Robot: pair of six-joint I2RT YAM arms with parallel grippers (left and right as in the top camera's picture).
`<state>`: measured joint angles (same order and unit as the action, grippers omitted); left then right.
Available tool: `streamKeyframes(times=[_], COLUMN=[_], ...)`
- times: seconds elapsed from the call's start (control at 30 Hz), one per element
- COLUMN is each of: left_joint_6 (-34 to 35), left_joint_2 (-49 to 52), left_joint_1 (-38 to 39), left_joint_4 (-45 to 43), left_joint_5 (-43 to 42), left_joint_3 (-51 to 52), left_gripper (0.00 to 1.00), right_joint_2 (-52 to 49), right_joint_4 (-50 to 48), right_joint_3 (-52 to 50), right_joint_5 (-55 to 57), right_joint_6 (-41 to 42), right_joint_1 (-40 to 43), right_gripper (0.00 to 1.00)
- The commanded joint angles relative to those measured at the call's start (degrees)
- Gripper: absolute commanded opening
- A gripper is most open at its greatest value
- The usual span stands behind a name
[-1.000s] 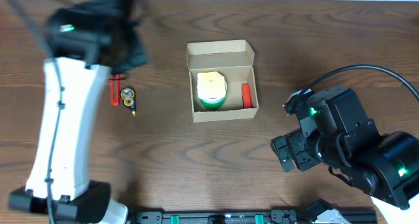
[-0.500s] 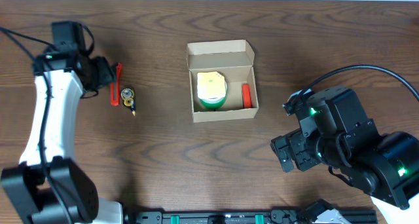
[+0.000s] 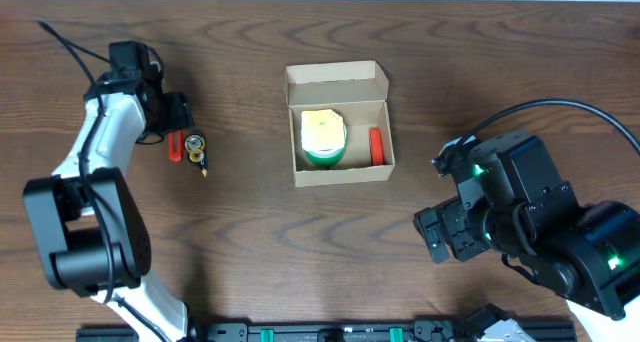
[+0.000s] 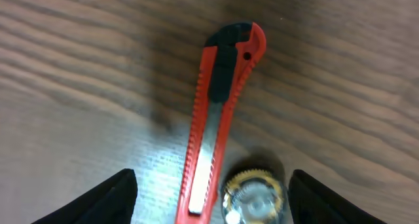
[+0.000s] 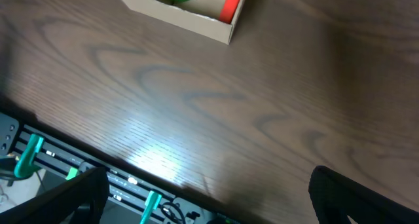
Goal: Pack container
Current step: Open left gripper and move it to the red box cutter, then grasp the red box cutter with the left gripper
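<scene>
The container (image 3: 340, 172) is a tan cardboard box standing open mid-table, its flap lid (image 3: 337, 77) folded back. Inside lie a green and yellow roll (image 3: 322, 137) and a red item (image 3: 376, 146). My left gripper (image 3: 178, 132) hangs open at the far left over a red utility knife (image 4: 219, 112) and a small gold toothed disc (image 4: 254, 196). Both lie between its black fingertips (image 4: 114, 196), touching neither. My right gripper (image 5: 209, 198) is open and holds nothing, near the table's front edge. The box's corner (image 5: 196, 18) shows at the top of its view.
The knife (image 3: 173, 149) and disc (image 3: 196, 147) lie side by side left of the box. A black rail with green clamps (image 5: 39, 158) runs along the table's front edge. The right arm's bulky body (image 3: 530, 232) fills the lower right.
My left arm has swung in and come down over the knife and disc, jaws spreading wider. The right arm and the box have not moved.
</scene>
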<state>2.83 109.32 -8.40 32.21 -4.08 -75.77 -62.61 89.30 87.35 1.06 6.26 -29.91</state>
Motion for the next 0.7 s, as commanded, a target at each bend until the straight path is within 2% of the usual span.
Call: streamKeyframes(times=[0.0, 0.17, 0.33, 0.67], left_joint_6=[-5.6, -8.3, -9.1, -9.0], left_joint_2=[2.6, 5.0, 7.5, 9.4], left_joint_1=[0.2, 0.2, 0.2, 0.2], left_joint_4=[-1.6, -3.9, -7.6, -9.5], left_joint_5=[1.5, 1.5, 1.5, 1.6], left_joint_3=[0.1, 0.1, 0.1, 0.1], left_gripper=[0.8, 0.86, 0.88, 0.79], right_joint_2=[0.0, 0.0, 0.0, 0.0], right_joint_4=[0.1, 0.1, 0.1, 0.1], right_joint_3=[0.0, 0.0, 0.0, 0.0], right_joint_5=[0.4, 0.4, 0.4, 0.4], right_joint_6=[-0.8, -0.8, -0.8, -0.8], right_joint_1=[0.3, 0.3, 0.3, 0.3], right_gripper=[0.99, 0.99, 0.99, 0.99])
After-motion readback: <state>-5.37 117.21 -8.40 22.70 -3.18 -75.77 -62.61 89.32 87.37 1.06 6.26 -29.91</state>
